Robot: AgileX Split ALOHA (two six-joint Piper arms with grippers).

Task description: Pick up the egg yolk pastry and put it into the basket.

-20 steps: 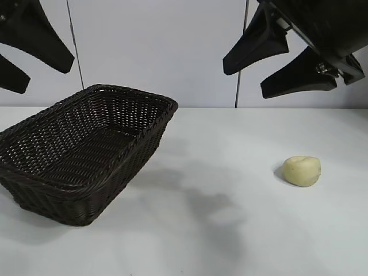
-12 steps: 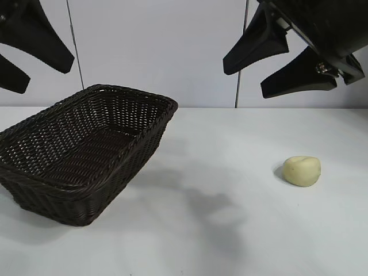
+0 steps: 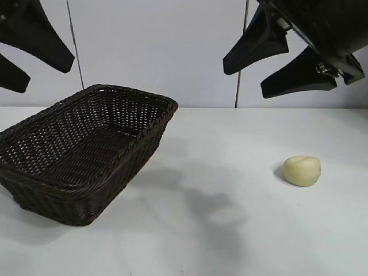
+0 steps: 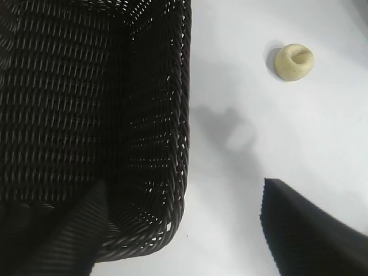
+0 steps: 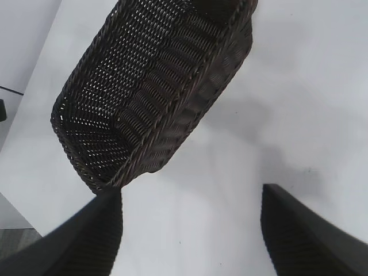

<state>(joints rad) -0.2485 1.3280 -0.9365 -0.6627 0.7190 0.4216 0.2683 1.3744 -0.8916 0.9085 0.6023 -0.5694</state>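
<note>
Pastry (image 3: 302, 171) sits on the table (image 3: 230, 230), well apart from the basket (image 3: 86, 155). Both my grippers, left (image 3: 23, 57) and right (image 3: 276, 66), hang above, jaws wide, holding nothing.

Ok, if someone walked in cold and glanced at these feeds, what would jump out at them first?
The big dark woven basket on the left of the white table, empty as far as its inside shows. Next, the small pale yellow egg yolk pastry, alone on the table off to the right, well apart from the basket. Above, the left gripper and right gripper hang open, holding nothing.
</note>
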